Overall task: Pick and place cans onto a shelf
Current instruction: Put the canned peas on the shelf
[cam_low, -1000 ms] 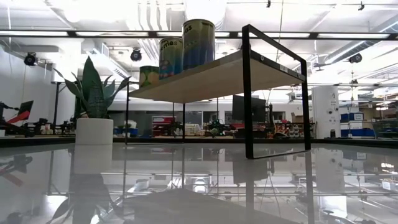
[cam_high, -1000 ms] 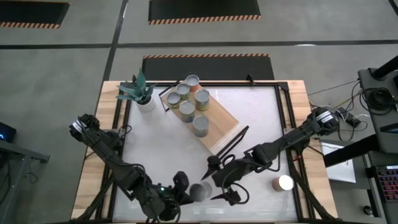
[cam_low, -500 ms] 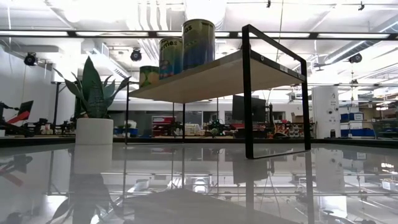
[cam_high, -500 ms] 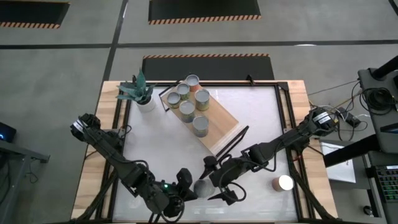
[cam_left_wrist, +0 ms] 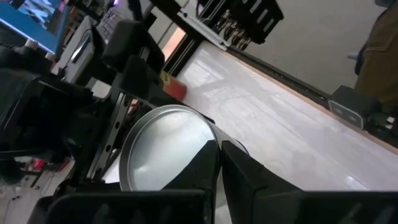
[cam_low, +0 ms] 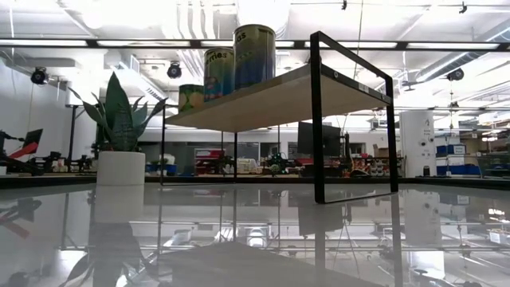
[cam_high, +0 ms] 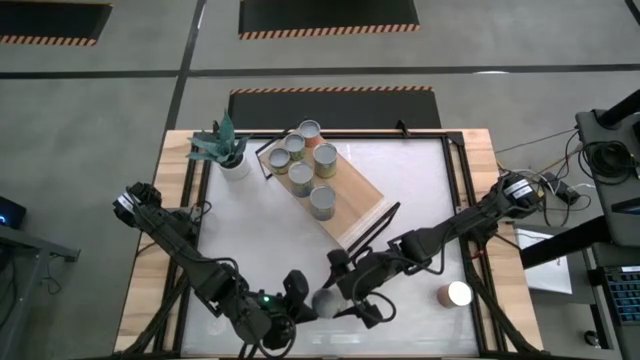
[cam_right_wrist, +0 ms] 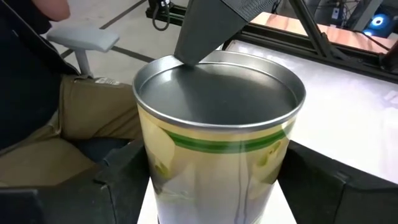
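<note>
High view: six cans (cam_high: pixel 310 166) on shelf (cam_high: pixel 345 200) (upright).

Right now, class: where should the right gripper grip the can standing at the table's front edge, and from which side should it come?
Grip the can by its curved side wall, approaching level from the right. It stands upright with a flat lid, and the right gripper already straddles it. The left gripper crowds the other side.

6 cans (cam_high: pixel 301 174) on shelf (cam_high: pixel 352 205), plant (cam_high: pixel 221 148) left.
</note>
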### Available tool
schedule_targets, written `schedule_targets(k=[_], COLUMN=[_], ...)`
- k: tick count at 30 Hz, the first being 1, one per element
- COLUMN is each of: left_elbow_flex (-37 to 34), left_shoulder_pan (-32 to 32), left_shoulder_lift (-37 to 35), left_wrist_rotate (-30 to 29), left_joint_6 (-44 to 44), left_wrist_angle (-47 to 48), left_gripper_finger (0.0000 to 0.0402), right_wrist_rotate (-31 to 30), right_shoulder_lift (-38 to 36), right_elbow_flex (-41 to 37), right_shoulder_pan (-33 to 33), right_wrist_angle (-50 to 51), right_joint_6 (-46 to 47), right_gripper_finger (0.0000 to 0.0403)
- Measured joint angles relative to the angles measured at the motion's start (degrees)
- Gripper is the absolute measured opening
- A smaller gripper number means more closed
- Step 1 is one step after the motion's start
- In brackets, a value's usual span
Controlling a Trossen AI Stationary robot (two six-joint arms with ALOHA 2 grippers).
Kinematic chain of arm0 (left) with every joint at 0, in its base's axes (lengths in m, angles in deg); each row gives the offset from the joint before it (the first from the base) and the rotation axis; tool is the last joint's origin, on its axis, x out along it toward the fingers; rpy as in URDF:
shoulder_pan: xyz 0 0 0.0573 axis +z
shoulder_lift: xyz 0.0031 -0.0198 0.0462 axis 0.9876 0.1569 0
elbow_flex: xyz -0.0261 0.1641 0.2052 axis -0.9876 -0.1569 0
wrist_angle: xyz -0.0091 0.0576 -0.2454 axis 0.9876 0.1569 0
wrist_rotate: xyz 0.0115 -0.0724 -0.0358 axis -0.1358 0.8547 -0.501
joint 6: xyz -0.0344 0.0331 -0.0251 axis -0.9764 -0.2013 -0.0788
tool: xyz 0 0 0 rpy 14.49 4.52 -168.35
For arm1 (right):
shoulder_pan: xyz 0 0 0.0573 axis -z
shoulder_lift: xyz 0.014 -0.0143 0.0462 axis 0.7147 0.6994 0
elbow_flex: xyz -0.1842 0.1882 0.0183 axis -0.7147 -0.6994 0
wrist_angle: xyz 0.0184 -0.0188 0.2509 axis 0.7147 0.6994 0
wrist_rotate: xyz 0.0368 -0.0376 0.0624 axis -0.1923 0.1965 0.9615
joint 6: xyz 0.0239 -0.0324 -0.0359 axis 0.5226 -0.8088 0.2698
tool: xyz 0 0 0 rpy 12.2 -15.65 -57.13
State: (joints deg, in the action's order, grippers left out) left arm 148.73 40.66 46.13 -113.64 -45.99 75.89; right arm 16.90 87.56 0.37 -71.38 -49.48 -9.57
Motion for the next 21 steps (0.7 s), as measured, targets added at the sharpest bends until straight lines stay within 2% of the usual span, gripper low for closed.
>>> schedule_targets(k=[4,9,15,21], left_elbow_flex=[0.0,0.0,0.0,-0.28], left_shoulder_pan=[0.06,0.11,0.0,-0.02], left_shoulder_lift=[-0.58,-2.64,-6.84,-9.48], left_wrist_rotate=[-0.65,-1.69,-3.85,-3.78], left_joint_6=[-0.41,-0.53,-3.89,-10.0], left_wrist_angle=[0.39,1.77,7.3,10.75], left_gripper_finger=[0.002,0.0071,0.0123,0.0139], right_wrist_rotate=[0.07,0.07,-8.34,-18.39], right_shoulder_lift=[-0.73,-2.64,-8.2,-15.97], right_elbow_flex=[0.0,0.0,0.0,-0.04], right_shoulder_pan=[0.0,-0.17,-0.11,0.11], right_wrist_angle=[0.95,4.09,11.89,17.68], right_joint_6=[-0.1,-0.27,-0.28,-2.21], right_gripper_finger=[0.0294,0.0293,0.0293,0.0293])
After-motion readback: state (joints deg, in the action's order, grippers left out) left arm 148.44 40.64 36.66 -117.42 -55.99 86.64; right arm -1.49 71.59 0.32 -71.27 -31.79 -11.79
